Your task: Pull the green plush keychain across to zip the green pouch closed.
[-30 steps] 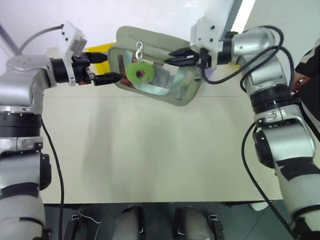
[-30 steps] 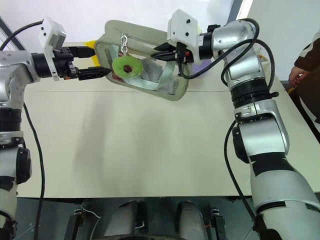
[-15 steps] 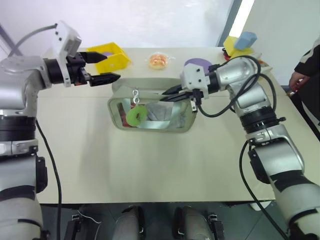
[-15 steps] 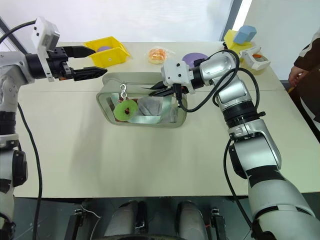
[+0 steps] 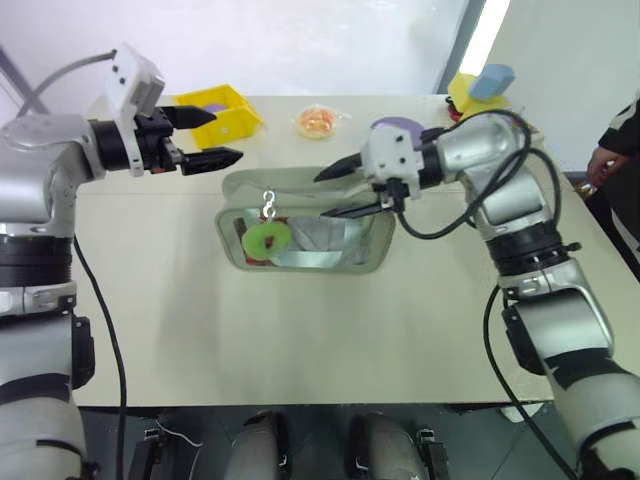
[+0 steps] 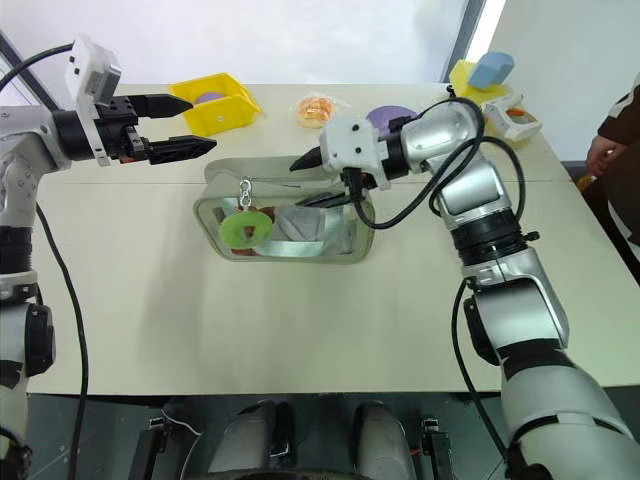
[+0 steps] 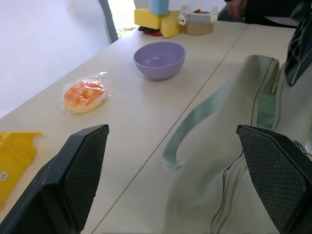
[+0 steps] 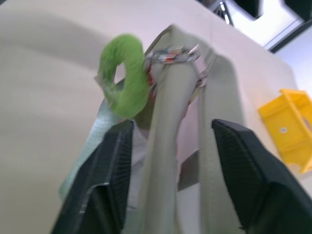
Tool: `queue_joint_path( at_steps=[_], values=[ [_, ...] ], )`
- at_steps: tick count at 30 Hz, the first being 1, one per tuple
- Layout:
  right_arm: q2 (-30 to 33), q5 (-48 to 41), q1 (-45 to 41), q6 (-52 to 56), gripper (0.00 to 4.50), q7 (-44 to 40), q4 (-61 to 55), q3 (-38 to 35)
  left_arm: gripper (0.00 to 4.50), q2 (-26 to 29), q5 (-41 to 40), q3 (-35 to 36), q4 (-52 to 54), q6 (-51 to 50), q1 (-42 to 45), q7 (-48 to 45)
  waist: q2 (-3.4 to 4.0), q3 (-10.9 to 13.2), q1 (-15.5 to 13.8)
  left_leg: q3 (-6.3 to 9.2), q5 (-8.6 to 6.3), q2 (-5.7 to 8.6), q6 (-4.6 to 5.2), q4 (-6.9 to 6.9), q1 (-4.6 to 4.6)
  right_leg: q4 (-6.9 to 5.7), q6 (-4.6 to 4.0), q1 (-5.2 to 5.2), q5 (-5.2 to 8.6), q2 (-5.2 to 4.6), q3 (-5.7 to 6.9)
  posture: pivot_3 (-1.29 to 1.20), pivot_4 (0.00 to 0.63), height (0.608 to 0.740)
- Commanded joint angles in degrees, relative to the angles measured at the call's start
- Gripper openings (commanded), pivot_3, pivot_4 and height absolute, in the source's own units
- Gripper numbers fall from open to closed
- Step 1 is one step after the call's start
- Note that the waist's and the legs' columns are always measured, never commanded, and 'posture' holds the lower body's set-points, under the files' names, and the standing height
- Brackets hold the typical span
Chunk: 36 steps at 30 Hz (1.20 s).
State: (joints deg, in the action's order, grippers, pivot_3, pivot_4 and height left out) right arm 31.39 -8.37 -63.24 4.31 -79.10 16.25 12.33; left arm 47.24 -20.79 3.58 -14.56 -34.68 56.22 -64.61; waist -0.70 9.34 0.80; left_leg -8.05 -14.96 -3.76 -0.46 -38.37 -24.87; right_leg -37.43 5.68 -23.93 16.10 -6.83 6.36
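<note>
The green pouch stands on the pale table, clear window facing me. The green plush keychain hangs on its silver chain at the pouch's left end, against the window. My right gripper is open at the pouch's right part, one finger on each side of the top edge; the right wrist view shows the pouch rim between the fingers and the keychain beyond. My left gripper hovers open above and left of the pouch, holding nothing. The pouch's strap lies ahead of it.
A yellow bin, an orange-filled packet and a purple bowl sit along the table's far side. Yellow and blue blocks stand at the far right corner. A person stands at the right edge.
The pouch, held up in the air by my shut right gripper a second ago, has come down onto the table. The right gripper has opened. The left gripper stayed open.
</note>
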Motion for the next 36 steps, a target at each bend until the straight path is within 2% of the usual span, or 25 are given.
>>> queue_joint_path(
  at_steps=[1,8,14,23,26,29,36],
  values=[
    [5.0,-4.4,-1.8,8.5,2.44,0.7,-8.8,-5.4,4.5,1.8,-1.2,2.4,2.3,-0.7,-0.2,0.6,0.0,0.0,-0.1,0.0,0.0,0.0,0.0,0.0,0.0,0.0,0.0,0.0,0.0,0.0,0.0,0.0,0.15,0.739],
    [11.7,-6.2,6.8,16.3,2.44,1.7,-17.4,-7.0,4.5,4.2,-3.9,3.1,7.4,-5.7,-1.5,0.4,-0.05,0.0,0.0,0.01,0.0,-0.01,0.01,0.01,0.03,0.04,0.0,0.06,0.0,0.0,0.0,0.0,0.15,0.739],
    [11.1,-5.1,10.6,16.2,2.44,3.5,-17.6,-5.2,4.5,5.9,-8.4,2.7,15.2,-13.4,-0.3,-0.2,-0.03,0.0,0.1,0.01,0.0,-0.01,0.0,0.02,0.03,0.03,0.0,0.02,0.0,0.0,0.0,0.0,0.15,0.739],
    [11.1,-2.7,13.3,12.3,2.44,4.3,-14.6,-3.3,4.5,8.0,-14.9,4.1,25.8,-22.2,-4.2,2.0,-0.04,0.0,-0.1,0.03,0.0,-0.01,0.01,0.0,0.03,0.06,0.0,0.06,0.0,0.0,-0.01,0.0,0.15,0.739],
    [10.5,-2.6,13.1,11.7,1.57,4.2,-13.9,-2.9,4.5,7.9,-18.6,5.3,29.9,-25.9,-7.1,3.2,-0.05,0.0,-0.1,0.05,0.0,-0.01,0.01,0.0,0.03,0.05,0.0,0.06,0.0,0.0,-0.01,0.0,0.15,0.739],
    [10.0,-2.6,13.1,11.2,0.05,4.2,-13.3,-2.6,4.5,8.6,-22.1,6.5,35.4,-28.9,-11.9,4.1,-0.05,0.0,0.0,0.08,0.0,-0.01,0.01,-0.01,0.04,0.07,0.0,0.09,0.0,0.0,-0.01,0.0,0.15,0.739],
    [10.2,-2.4,13.2,10.8,0.05,3.2,-13.5,-2.1,4.5,11.2,-20.4,4.5,38.7,-24.7,-20.1,4.7,-0.05,0.0,-0.1,0.14,-0.01,-0.01,0.01,0.01,0.13,0.12,0.0,0.19,0.0,0.01,0.0,0.0,0.15,0.739]
  ],
)
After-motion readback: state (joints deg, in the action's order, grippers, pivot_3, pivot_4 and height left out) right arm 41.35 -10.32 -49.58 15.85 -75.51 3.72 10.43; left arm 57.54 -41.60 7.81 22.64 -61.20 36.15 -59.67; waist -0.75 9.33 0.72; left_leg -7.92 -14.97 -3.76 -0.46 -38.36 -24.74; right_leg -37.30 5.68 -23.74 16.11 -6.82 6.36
